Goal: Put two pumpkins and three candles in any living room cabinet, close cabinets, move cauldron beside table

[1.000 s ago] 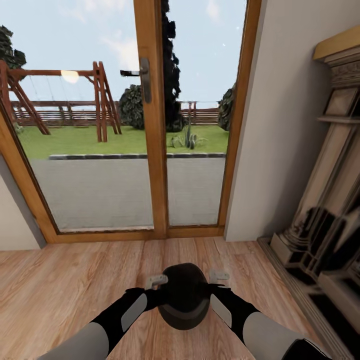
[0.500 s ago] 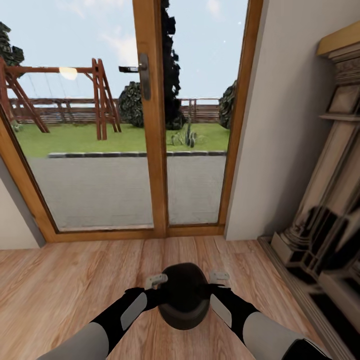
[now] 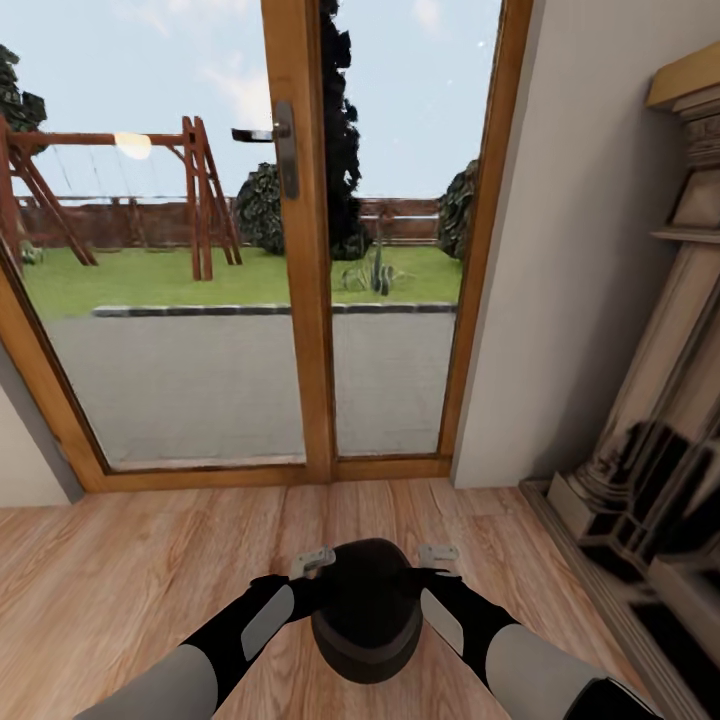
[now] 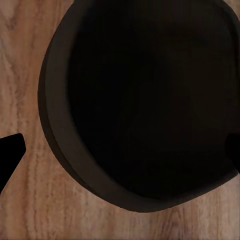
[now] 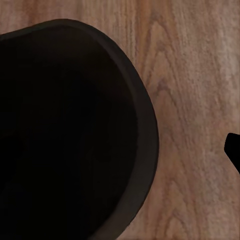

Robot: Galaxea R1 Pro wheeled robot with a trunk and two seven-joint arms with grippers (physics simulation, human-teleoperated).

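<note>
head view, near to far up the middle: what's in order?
cauldron held between both arms → wood floor → glass door → paved strip → lawn → swing set

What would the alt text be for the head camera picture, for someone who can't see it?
Two black-sleeved robot arms hold a round black cauldron between them, the left gripper and right gripper at its sides, above a wooden floor. Ahead, a wood-framed glass door looks onto a lawn with a swing set; a carved fireplace surround stands at right.

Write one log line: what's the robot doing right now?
phase: carrying | cauldron: held between both arms above wood floor | facing: glass door | table: unseen
</note>
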